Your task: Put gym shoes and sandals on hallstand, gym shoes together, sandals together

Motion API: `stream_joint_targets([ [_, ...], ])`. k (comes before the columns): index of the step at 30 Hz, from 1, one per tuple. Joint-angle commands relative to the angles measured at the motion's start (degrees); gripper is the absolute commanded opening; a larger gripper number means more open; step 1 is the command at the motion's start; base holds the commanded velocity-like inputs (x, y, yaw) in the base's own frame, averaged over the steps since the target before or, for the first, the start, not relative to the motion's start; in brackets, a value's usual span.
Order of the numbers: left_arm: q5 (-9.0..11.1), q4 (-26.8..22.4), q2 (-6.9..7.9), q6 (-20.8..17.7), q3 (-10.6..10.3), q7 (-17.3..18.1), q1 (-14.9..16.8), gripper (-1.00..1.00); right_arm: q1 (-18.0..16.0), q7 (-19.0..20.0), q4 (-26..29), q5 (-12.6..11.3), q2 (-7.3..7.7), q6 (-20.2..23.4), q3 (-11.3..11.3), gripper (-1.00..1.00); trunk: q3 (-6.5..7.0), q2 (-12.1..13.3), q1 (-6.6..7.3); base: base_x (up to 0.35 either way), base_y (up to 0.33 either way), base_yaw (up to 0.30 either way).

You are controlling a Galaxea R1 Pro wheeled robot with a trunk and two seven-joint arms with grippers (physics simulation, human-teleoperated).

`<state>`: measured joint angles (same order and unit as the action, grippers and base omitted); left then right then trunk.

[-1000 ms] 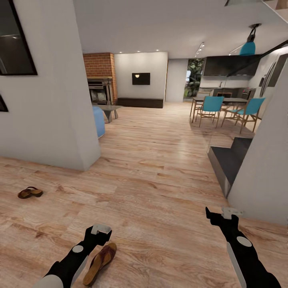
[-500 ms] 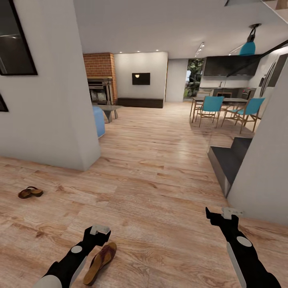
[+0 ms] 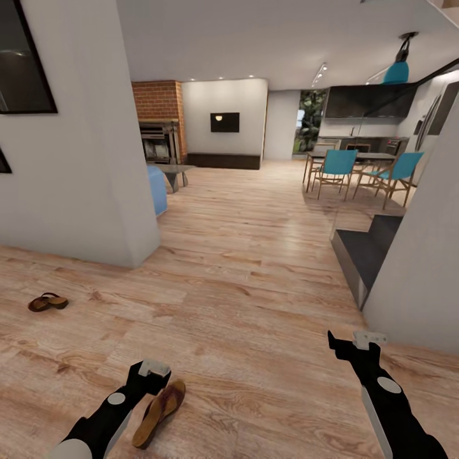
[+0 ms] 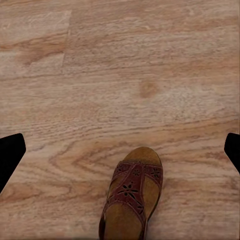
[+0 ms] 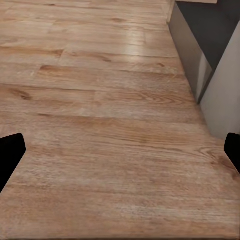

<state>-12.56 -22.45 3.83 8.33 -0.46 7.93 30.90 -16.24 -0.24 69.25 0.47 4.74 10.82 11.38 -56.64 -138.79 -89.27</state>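
One brown sandal (image 3: pixel 159 405) lies on the corridor floor (image 3: pixel 255 331) just in front of me. My left gripper (image 3: pixel 152 375) hovers just above its toe end, open. In the left wrist view that sandal (image 4: pixel 131 197) lies below the open gripper (image 4: pixel 120 152), whose dark fingertips (image 4: pixel 10 155) stand wide apart and touch nothing. The second sandal (image 3: pixel 48 301) lies further off to the left, near the white wall. My right gripper (image 3: pixel 349 341) hangs open over bare planks, seen as (image 5: pixel 120 155) in its wrist view. The gym shoes and the hallstand are out of view.
A white wall corner (image 3: pixel 137 242) juts in at the left. A dark grey step (image 3: pixel 366 252) and a white wall (image 3: pixel 421 280) stand at the right. Beyond are a blue seat (image 3: pixel 157 191), a fireplace (image 3: pixel 156 143) and dining chairs (image 3: pixel 335 169).
The head view has shifted slightly, so the camera moved. My left gripper has drifted a little left and lower over the near sandal. The right arm has held still.
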Motion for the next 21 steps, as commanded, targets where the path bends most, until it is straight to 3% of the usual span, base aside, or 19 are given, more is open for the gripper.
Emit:
stream_joint_targets([
  [1,-0.7,0.0,0.08,0.2,0.0,0.2,0.0,1.0,0.0,0.0,0.1,0.1,0.0,0.3,0.0,1.0,-0.32,-0.4,-0.21,0.0,0.0,0.0],
  [7,-2.1,0.0,1.28,0.2,0.1,3.3,0.0,1.0,0.0,0.0,-0.1,0.1,0.0,0.3,-0.1,1.0,-1.88,-2.8,-1.53,0.0,0.0,0.0],
  [8,-2.2,0.0,2.09,0.2,0.3,5.7,0.1,1.0,0.0,0.1,-0.1,0.1,0.0,0.5,-0.2,1.0,-2.15,-3.2,-1.75,0.0,0.0,0.0],
  [10,-2.2,0.0,2.38,0.2,0.4,6.6,0.1,1.0,0.0,0.1,-0.1,0.1,0.0,0.6,-0.1,1.0,-2.68,-4.0,-2.19,0.0,0.0,0.0],
  [12,-2.0,-0.1,4.33,0.2,0.8,8.2,0.1,1.0,0.0,0.1,-0.1,0.1,0.0,1.0,-0.1,1.0,-3.25,-4.5,-2.43,0.0,0.0,0.003],
  [21,-1.9,-0.4,4.67,0.3,0.7,8.5,0.1,1.0,0.0,0.1,0.0,0.1,0.0,1.0,-0.1,1.0,-6.02,-4.6,-2.67,0.0,0.0,0.063],
])
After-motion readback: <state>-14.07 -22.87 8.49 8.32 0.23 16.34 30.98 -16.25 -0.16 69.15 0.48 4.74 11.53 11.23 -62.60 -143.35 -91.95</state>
